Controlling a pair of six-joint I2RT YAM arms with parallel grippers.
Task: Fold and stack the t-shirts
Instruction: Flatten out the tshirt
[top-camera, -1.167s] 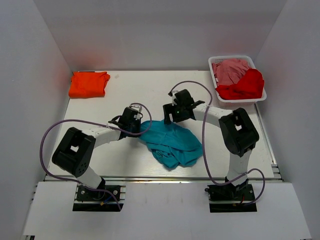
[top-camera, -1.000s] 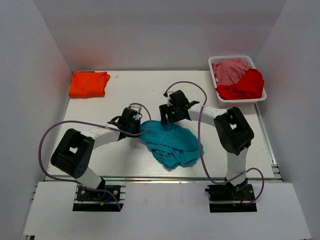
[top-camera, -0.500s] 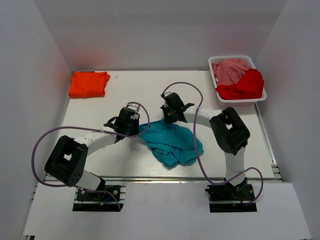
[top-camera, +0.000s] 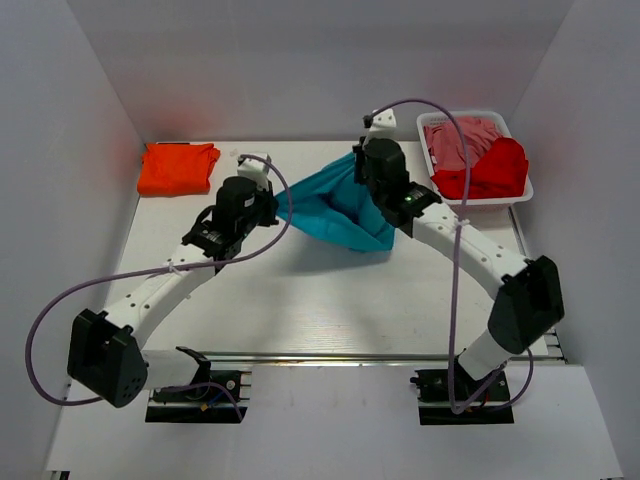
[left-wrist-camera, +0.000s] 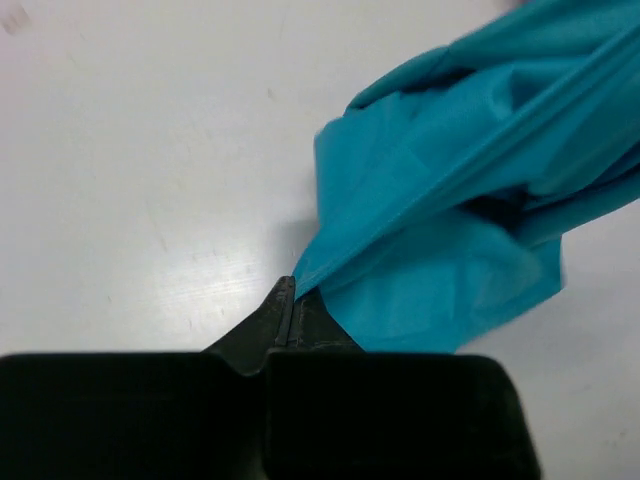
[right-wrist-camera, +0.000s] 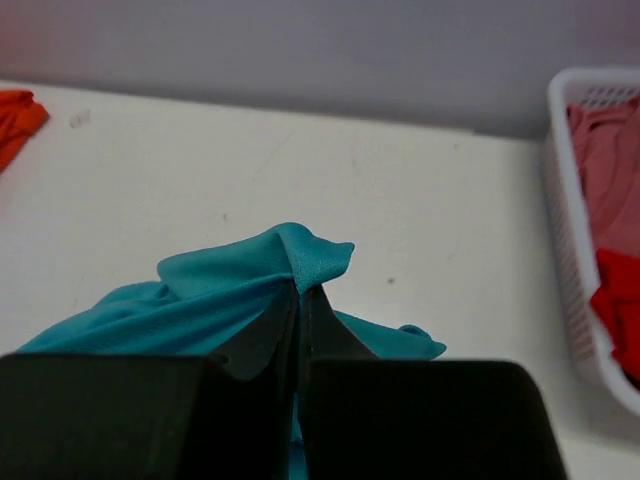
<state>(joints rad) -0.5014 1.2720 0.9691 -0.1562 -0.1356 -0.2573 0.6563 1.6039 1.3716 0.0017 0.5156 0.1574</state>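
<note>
Top external view showed the white bench (top-camera: 300, 300) with a teal cloth t-shirt (top-camera: 335, 205) stretched across the upper middle of the frame, bunched and sagging toward lower right. A white plastic basket (top-camera: 470, 114) sat at upper right, holding a crumpled red t-shirt (top-camera: 495, 170) in front of a pink t-shirt (top-camera: 455, 138). A folded orange t-shirt (top-camera: 178, 168) lay at upper left, well apart from the others. The left claw (top-camera: 272, 206) was clamped on the teal shirt's left corner, and the right claw (top-camera: 365, 182) was pinched tight on its upper right edge.
</note>
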